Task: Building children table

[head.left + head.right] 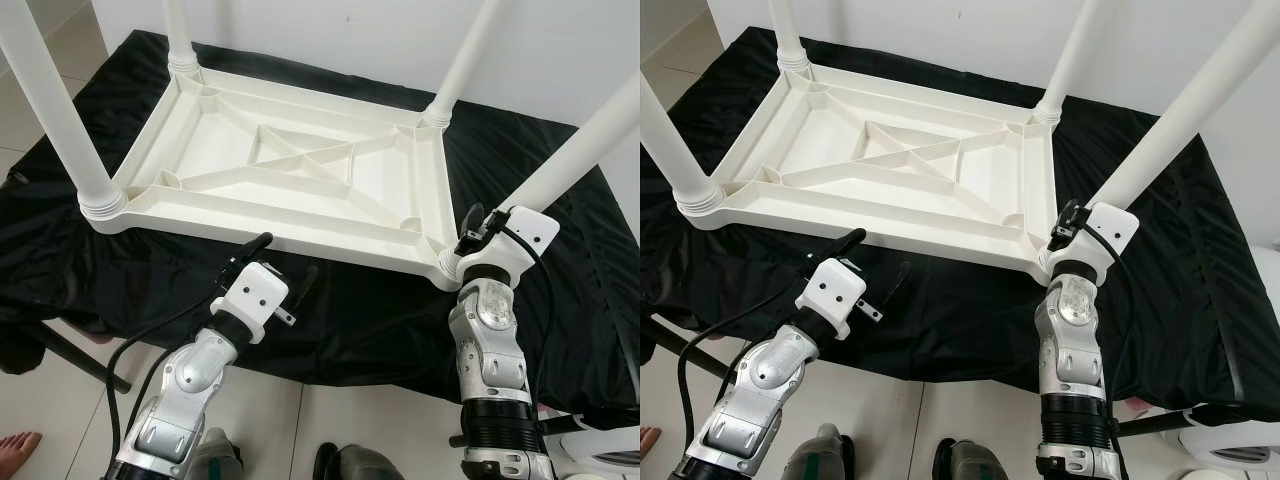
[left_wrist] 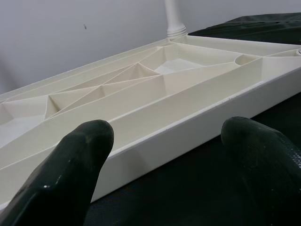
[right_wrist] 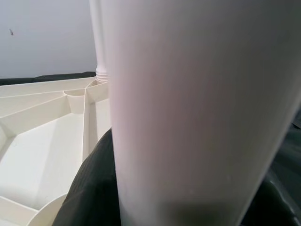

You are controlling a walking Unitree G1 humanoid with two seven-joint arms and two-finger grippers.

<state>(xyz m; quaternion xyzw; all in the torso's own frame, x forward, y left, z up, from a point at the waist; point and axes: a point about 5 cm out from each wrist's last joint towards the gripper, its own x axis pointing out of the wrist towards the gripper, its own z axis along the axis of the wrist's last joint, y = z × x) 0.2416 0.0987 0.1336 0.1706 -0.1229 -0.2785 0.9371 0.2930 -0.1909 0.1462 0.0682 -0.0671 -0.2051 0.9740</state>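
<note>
On black cloth, white table lying upside down with legs up, right tool pinching near right leg at its base, left tool spread wide, hovering just beside table's near edge.

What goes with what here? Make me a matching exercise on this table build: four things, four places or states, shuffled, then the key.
Things
1. left gripper
2. right gripper
3. tabletop
4. black cloth

States
A. upside down, ribbed underside facing up
B. spread beneath the table
C. closed around the near right table leg
D. open, at the tabletop's near edge, holding nothing

Pairs: 1-D, 2-C, 3-A, 4-B
</note>
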